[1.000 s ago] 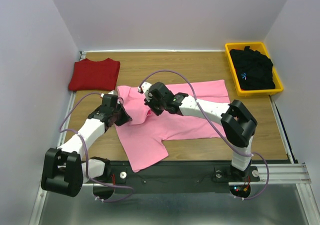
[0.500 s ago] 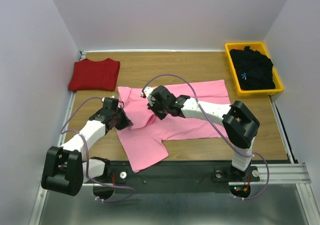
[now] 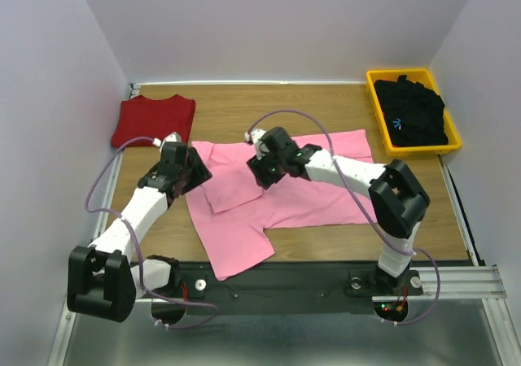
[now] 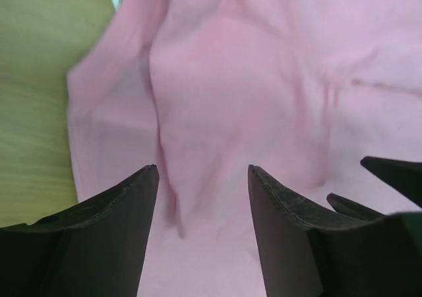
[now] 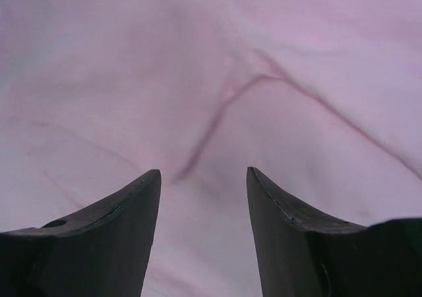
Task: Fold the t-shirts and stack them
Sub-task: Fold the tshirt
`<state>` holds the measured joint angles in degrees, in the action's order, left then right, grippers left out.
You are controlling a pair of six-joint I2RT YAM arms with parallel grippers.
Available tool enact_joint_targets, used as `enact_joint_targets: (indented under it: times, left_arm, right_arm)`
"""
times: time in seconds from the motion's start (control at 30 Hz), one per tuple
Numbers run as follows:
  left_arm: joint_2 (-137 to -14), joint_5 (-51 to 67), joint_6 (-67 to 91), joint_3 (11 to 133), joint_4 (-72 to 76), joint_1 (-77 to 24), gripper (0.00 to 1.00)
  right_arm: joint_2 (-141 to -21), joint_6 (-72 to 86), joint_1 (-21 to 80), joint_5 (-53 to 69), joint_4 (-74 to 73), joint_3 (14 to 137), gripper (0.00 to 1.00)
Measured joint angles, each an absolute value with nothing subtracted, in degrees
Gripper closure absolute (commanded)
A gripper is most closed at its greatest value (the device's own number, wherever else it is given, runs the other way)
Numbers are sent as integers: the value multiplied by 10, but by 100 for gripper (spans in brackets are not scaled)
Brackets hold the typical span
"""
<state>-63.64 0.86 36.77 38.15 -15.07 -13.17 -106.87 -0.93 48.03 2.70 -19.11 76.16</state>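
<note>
The pink t-shirt (image 3: 301, 203) was spread across the middle of the wooden counter (image 3: 326, 106), with a flap of cloth (image 3: 221, 193) doubled over the body at its left end and one sleeve (image 3: 238, 250) left sticking out toward the near edge. The dark red t-shirt (image 3: 155, 120) was seen folded at the far left corner, and the black t-shirt (image 3: 411, 112) was bunched in the yellow bin (image 3: 423, 149) at the far right.

The left claw (image 4: 203, 168) was held with its jaws apart just above the pink cloth, nothing between them. The right claw (image 5: 203, 173) was likewise spread wide over a crease in the shirt, gripping nothing.

The folding of the pink shirt was judged to be in hand, at an early stage. For the next move, a fresh pinch on the cloth would probably be needed, perhaps at the shirt's far edge, so that it could be carried inward over the body without the laid flap being dragged open.
</note>
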Motion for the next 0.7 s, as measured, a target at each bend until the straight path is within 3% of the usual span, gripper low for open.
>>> enact_joint_targets:
  times: [0.27,0.47,0.7]
  left_arm:
    - [-782,-36,337,517,-105,-71,37]
    - [-932,-51,327,607,-75,-57,46]
    - [-1018,-57,317,661,-67,-54,53]
  right_arm:
    - [-1013,44,284,19,-188,761,44]
    - [-1038,110,138,22,-192,772,46]
    - [-1108,166,111,32,-191,824,51]
